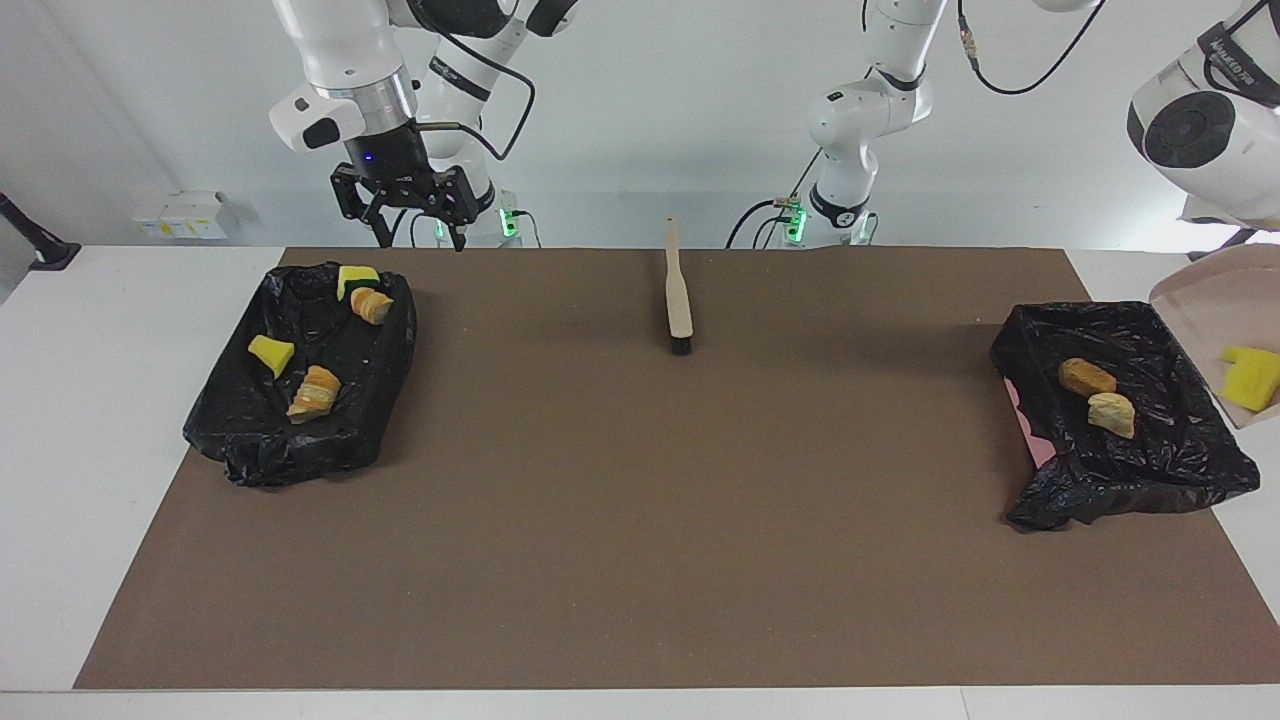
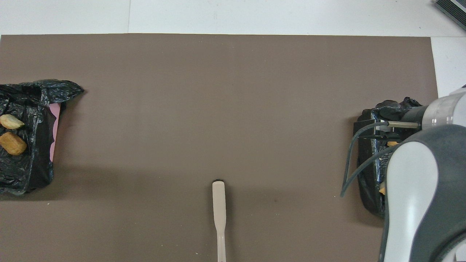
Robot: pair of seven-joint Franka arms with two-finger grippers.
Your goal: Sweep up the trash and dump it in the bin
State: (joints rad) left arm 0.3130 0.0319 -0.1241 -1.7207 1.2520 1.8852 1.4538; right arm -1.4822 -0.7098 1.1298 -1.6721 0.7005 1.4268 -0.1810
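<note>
1. The left gripper is out of sight past the edge of the facing view. It is partly open, and I think it is holding the dustpan [image 1: 1205, 300], which hangs tipped in the air
2. One yellow sponge [image 1: 1250, 378] lies on the low lip of the dustpan. It is not in the bin yet
3. The bin at the left arm's end [image 1: 1040, 345] is just beside the dustpan and below it, toward the middle of the desk. So the sponge has to slide that way. Two bread pieces [image 1: 1087, 376] lie in this bin
4. The left arm is much the nearer arm for this job
5. The right gripper [image 1: 420, 232] waits with its fingers wide and holds nothing. It is up over the edge of the desk, by the bin at the right arm's end [image 1: 240, 440], which has four pieces of trash [image 1: 315, 392] in it
6. The brush [image 1: 679, 285] lies in the middle, its long way pointing away from the robots, bristles at the end farther from them
7. There are letters on the left arm, but I cannot read them
</note>
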